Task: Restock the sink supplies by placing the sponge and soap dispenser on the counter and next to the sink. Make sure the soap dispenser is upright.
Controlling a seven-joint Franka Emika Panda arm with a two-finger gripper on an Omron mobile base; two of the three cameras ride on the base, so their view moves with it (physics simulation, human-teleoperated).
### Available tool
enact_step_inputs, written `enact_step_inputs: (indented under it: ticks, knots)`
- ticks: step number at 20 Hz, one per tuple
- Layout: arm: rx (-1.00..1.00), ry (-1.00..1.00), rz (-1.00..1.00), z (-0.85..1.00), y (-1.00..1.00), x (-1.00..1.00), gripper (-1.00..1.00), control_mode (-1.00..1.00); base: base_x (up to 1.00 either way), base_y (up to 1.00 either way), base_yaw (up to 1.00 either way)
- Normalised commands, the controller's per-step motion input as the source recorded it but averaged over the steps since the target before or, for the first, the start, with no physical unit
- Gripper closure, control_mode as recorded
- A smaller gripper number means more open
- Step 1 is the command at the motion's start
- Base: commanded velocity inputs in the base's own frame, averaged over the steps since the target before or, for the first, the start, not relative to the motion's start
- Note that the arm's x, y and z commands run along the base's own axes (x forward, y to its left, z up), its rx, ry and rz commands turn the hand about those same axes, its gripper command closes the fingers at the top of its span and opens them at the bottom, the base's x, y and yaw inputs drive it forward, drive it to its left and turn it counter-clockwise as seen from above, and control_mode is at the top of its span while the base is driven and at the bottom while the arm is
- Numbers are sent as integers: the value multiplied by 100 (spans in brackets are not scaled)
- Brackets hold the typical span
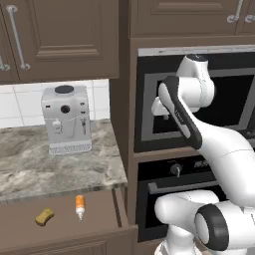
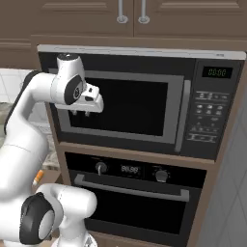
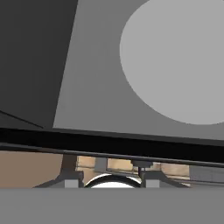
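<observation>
My gripper (image 2: pixel 81 114) is closed and empty before the microwave (image 2: pixel 140 103); sponge (image 1: pixel 45 216) and soap dispenser (image 1: pixel 79 205) lie apart in the open drawer (image 1: pixel 107 211).

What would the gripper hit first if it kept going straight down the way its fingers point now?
The gripper hangs empty, fingers pointing down, in front of the microwave door. Straight below it looks free down to the oven front, probably near its handle, though the depth is hard to judge.
</observation>
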Motion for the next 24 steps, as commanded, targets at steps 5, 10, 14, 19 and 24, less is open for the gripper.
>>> enact_step_inputs:
  ticks: [5,10,14,19,24]
  knots:
    - [0,0,0,0,0,0,-100,100,-52,3,0]
    - [0,0,0,0,0,0,-100,100,-100,58,0]
    - [0,0,0,0,0,0,-100,100,-54,100,0]
    - [0,0,0,0,0,0,-100,100,0,83,-1]
    - [0,0,0,0,0,0,-100,100,0,48,-1]
